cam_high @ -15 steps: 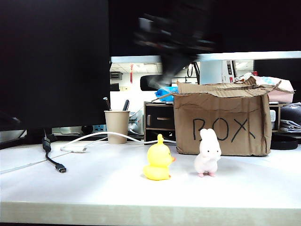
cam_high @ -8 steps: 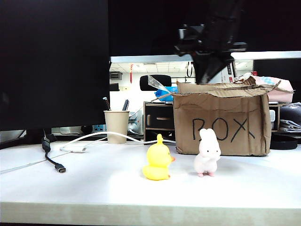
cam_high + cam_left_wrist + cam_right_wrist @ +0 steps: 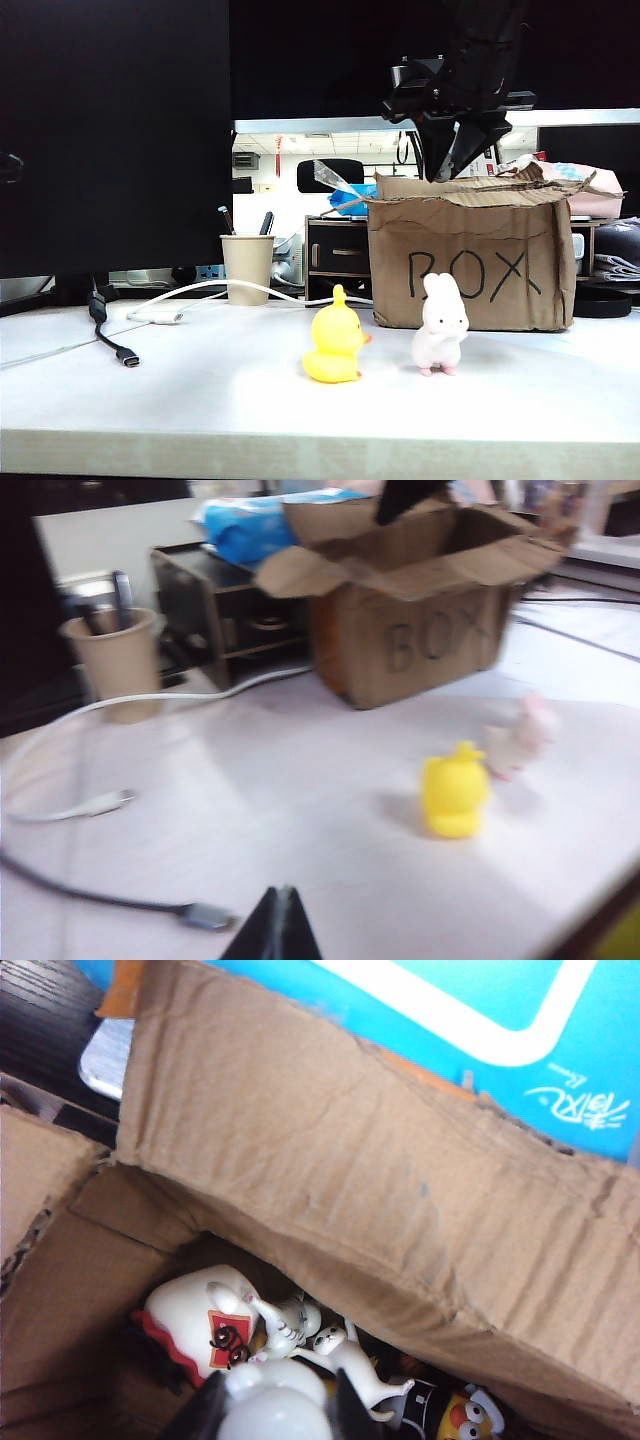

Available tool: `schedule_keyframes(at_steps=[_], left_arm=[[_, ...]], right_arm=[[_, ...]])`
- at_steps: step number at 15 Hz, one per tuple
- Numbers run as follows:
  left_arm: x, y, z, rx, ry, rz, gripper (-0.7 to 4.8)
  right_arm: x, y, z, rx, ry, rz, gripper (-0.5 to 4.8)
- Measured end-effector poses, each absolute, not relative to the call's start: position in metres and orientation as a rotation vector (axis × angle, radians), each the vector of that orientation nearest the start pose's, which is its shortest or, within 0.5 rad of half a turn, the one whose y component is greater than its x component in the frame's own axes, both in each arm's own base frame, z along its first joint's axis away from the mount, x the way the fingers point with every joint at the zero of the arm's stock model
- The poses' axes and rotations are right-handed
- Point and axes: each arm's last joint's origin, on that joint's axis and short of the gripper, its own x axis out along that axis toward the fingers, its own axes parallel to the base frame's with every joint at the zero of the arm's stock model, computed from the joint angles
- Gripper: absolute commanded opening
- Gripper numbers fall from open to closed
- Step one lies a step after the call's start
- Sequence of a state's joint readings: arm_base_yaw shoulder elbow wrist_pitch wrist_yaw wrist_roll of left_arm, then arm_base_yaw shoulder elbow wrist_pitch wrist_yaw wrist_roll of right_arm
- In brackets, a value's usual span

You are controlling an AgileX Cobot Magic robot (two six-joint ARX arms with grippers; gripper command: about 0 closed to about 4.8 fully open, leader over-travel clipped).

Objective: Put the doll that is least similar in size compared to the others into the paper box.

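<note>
I have the right end effector (image 3: 455, 165) over the paper box (image 3: 470, 262), opening around the doll (image 3: 272, 1412), which looks light, hard and slippery, best pinched across its rounded middle; left end effector (image 3: 275, 928) together, above the tabletop (image 3: 200, 380).

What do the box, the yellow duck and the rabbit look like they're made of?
Box: brown corrugated cardboard, matte, with ragged torn edges. Duck: probably rubber or soft plastic, smooth with a slight sheen. Rabbit: pale and matte, possibly flocked or plush; hard to tell.
</note>
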State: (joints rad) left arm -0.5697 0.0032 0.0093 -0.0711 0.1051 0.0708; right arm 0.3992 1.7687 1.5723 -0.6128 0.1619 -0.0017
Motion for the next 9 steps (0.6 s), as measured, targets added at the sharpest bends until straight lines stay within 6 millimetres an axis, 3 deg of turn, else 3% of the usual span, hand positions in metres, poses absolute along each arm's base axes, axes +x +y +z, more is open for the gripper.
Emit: schedule_keyframes(at_steps=[1,3,5,8,9], left_arm=[[0.0783,-0.0573,0.1597,0.084,0.039,-0.708,-0.05],[0.0747,-0.0619,0.1597,0.086,0.037,-0.768,-0.05],[0.0733,-0.0636,0.1595,0.086,0.036,-0.791,-0.05],[0.0733,-0.0636,0.1595,0.086,0.036,-0.790,-0.05],[0.0736,-0.0632,0.1597,0.086,0.036,-0.786,-0.05]], right_arm=[[0.3611,0.1473,0.3033,-0.229,0.785,0.225,1.79],[0.3599,0.1468,0.3020,-0.233,0.803,0.224,1.97],[0.3594,0.1465,0.3015,-0.238,0.810,0.225,2.79],[0.3584,0.1461,0.3007,-0.242,0.825,0.225,2.77],[0.3581,0.1460,0.3004,-0.243,0.828,0.225,2.22]])
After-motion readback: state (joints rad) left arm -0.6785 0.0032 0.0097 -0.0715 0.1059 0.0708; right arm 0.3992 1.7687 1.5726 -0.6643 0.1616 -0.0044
